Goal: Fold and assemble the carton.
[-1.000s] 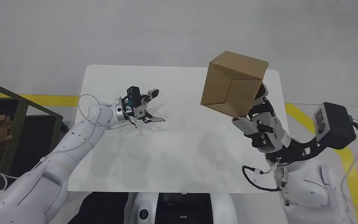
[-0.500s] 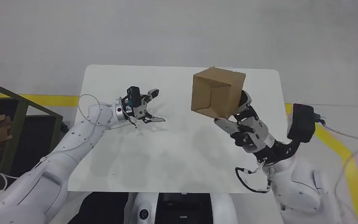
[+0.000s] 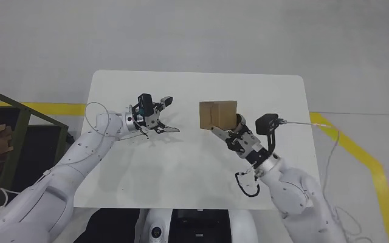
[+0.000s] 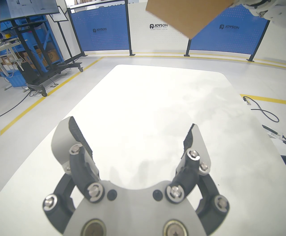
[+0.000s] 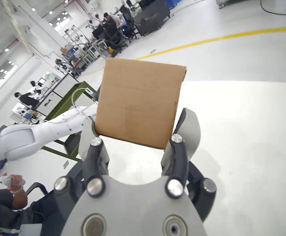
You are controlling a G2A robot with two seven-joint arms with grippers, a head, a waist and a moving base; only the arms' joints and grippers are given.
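Note:
The brown carton (image 3: 217, 113) is squared up into a box shape and is in the air well above the middle of the white table (image 3: 121, 85), held by my right gripper (image 3: 226, 130), which is shut on its two sides. In the right wrist view the carton (image 5: 138, 107) stands between the fingers (image 5: 186, 125), one flat brown face toward the camera. My left gripper (image 3: 165, 115) hovers open over the table's left half, a short way left of the carton. Its own view has the left gripper (image 4: 131, 135) spread wide with nothing between, and a corner of the carton (image 4: 190, 15) high ahead.
A dark green bin (image 3: 18, 140) stands off the table's left edge, with yellow floor lines (image 3: 61, 109) beside it. A thin cable (image 3: 304, 124) runs off the right arm toward the right edge. A seated person's sleeve (image 5: 15, 201) shows by the right wrist.
My right arm has carried the carton from high over the table's back right corner down and left to the middle. The left arm has kept still.

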